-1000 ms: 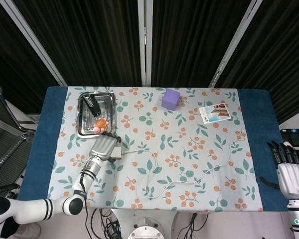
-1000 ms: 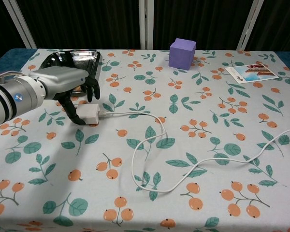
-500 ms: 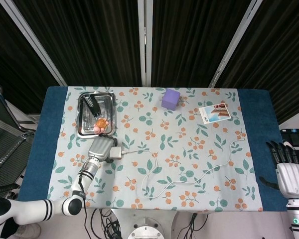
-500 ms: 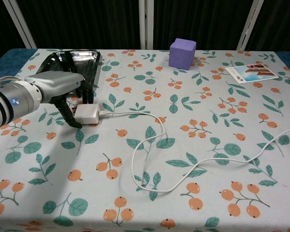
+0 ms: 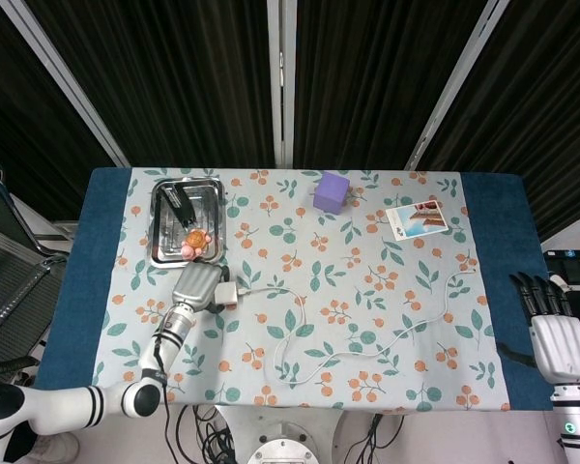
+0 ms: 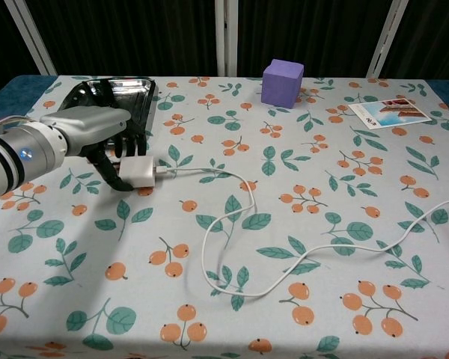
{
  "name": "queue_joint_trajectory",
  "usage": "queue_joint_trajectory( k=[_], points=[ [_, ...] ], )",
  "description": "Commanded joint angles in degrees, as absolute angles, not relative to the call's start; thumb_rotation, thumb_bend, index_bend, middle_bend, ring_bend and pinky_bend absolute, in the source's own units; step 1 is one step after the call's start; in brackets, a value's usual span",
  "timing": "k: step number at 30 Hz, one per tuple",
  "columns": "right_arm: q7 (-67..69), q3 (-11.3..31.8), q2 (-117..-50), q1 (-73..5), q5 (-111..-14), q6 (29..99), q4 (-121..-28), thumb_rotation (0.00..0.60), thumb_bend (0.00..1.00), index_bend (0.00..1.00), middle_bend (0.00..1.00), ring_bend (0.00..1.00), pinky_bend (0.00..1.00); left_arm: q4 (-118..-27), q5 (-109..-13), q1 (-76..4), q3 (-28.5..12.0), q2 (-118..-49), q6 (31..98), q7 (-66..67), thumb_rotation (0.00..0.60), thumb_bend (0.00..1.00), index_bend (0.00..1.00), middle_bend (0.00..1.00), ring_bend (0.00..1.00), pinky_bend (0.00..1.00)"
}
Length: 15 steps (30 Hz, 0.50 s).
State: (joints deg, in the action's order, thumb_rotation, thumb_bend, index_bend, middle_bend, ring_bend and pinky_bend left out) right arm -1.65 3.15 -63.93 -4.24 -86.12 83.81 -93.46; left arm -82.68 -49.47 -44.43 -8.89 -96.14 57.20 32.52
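My left hand grips a white charger plug and holds it just above the floral tablecloth, near the metal tray. A white cable runs from the plug in loops across the cloth toward the right edge. My right hand hangs off the table's right side over the blue border, fingers spread and holding nothing; the chest view does not show it.
A metal tray at the back left holds a dark object and a small orange-pink toy. A purple cube stands at the back centre. A picture card lies at the back right.
My left hand closed on the plug and lifted it slightly off the cloth, tilting it up. The cable near the plug shifted with it. The right hand barely moved.
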Motion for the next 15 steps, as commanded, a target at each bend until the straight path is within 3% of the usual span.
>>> queue_joint_trajectory(
  k=[1, 8, 15],
  points=[
    [-2.4, 3.6, -63.8, -5.9, -87.1, 82.3, -96.5, 0.600, 0.06, 0.01, 0.07, 0.00, 0.00, -84.0, -50.8, -44.4, -9.9, -95.6, 57.2, 30.3, 0.600, 0.32, 0.58, 0.55, 0.40, 0.25],
    [-8.1, 6.5, -65.9, -12.4, -86.1, 75.3, -109.2, 0.600, 0.10, 0.07, 0.14, 0.00, 0.12, -87.3, -54.7, -46.8, -12.4, -95.9, 57.3, 28.9, 0.600, 0.33, 0.58, 0.55, 0.41, 0.26],
    [-17.8, 11.1, -74.1, -20.5, -75.4, 67.5, -118.2, 0.600, 0.13, 0.18, 0.19, 0.03, 0.16, -89.7, -53.8, -49.5, -16.2, -97.4, 58.2, 28.9, 0.600, 0.33, 0.58, 0.56, 0.42, 0.26]
  ],
)
